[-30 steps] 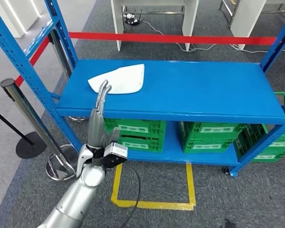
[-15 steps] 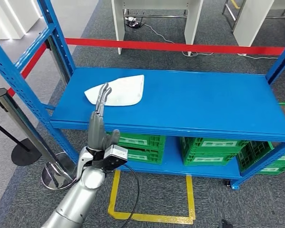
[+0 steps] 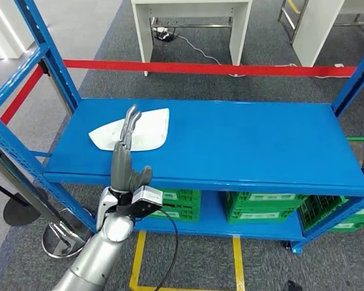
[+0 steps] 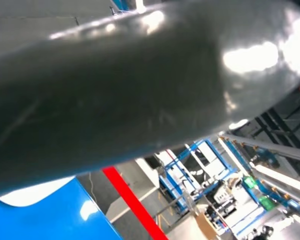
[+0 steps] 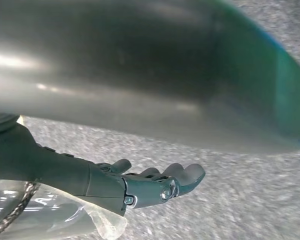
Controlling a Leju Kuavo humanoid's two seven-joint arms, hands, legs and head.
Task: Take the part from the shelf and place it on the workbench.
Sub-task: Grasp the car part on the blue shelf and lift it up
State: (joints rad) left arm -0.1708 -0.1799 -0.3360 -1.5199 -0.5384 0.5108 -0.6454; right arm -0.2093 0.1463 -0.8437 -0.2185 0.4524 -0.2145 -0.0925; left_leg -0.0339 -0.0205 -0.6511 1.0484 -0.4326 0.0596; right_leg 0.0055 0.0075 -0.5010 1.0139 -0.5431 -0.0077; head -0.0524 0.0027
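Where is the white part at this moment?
In the head view, the white part lies on the blue shelf's left end, with the left robot hand in front.

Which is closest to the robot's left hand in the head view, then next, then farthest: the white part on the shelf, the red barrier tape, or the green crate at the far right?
From the left hand:
1. White part, on the shelf at its fingertips.
2. Red barrier tape, behind the shelf.
3. Green crate, far right end.

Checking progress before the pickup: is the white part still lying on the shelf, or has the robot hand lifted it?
On the shelf. The white part lies flat on the blue shelf; the left robot hand reaches toward it with fingers extended, not gripping it.
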